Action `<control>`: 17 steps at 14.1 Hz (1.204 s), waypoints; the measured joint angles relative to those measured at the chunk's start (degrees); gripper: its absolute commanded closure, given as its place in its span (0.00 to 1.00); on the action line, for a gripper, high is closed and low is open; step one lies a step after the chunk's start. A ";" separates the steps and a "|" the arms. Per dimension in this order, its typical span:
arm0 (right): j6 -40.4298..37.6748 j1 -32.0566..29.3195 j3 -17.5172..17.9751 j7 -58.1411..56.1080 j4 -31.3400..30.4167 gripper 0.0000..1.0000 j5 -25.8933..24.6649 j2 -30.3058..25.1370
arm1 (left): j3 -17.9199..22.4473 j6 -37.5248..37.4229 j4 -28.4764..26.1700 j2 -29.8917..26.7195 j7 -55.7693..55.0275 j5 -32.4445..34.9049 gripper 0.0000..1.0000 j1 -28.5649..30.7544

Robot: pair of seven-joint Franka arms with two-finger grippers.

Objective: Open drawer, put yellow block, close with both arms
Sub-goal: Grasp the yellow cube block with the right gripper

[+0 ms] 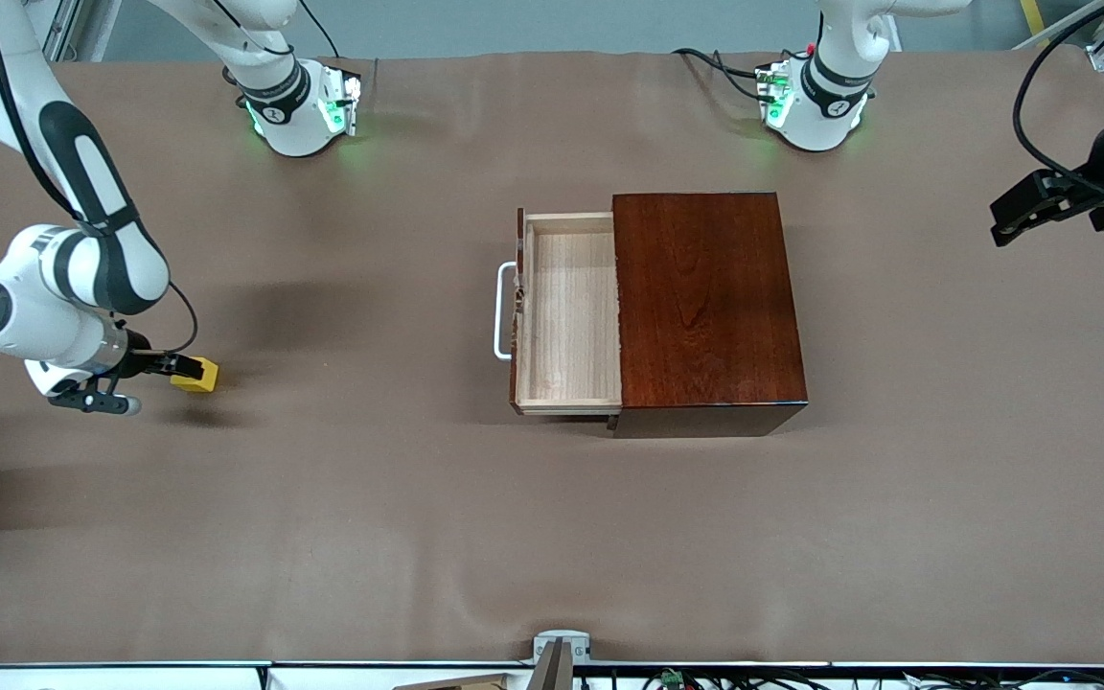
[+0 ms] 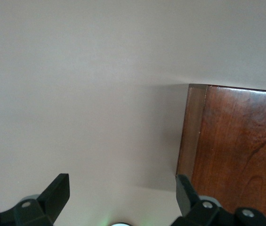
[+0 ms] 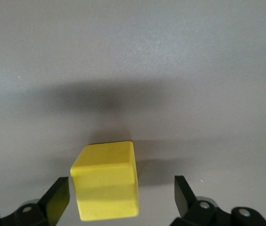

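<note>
Currently the right gripper [image 1: 178, 369] is sitting low over the table toward the right arm's end, its two black fingers [image 3: 57, 201] spread wide with the yellow block [image 3: 107, 186] lying between them. In the right wrist view there is a gap on each side of the cube, narrower on one side than the other, so neither pad is pressing on it yet; the block is resting on the brown table cover [image 1: 370, 498], casting a soft shadow. In the front view the fingers are reaching the block from above, close to the cover.

Judging from this, the pick-up of the block is the step in hand: the drawer [image 1: 569, 311] is already standing pulled out of the dark wooden box [image 1: 705, 302], its pale tray bare and its white handle [image 1: 502, 311] facing the right arm's end. The next move is probably calling for centring the cube a little, then closing squarely on its flat sides before lifting and carrying it over to the open tray, which is well apart from the block.

Farther out, the left gripper [image 1: 1031, 213] is waiting up in the air over the left arm's end of the table, its fingers also parted and holding nothing; its wrist view is showing a corner of the box and bare cover below.
</note>
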 measured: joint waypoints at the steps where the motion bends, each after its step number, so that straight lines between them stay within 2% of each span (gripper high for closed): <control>1: 0.28 0.00 0.07 -0.04 -0.19 0.41 0.00 0.33 | 0.00 1.03 -1.84 -1.21 0.25 0.00 0.00 0.04; 4: 0.35 0.00 0.36 -0.09 -0.44 0.80 0.00 0.42 | 0.03 2.06 -4.45 -3.33 2.47 0.00 0.00 0.06; 7: 0.12 0.01 0.54 -0.13 -0.44 0.95 0.00 0.34 | -1.10 2.74 -5.09 -3.54 3.76 0.00 0.00 1.74; 10: -2.01 0.12 1.07 -0.40 -0.37 0.97 0.00 -0.80 | -3.60 2.75 -6.13 -3.91 3.96 -0.01 0.00 3.61; 17: -15.60 2.46 2.87 -0.39 2.23 0.97 1.42 -10.55 | -3.86 3.25 -8.44 -5.06 3.96 -0.01 0.00 3.89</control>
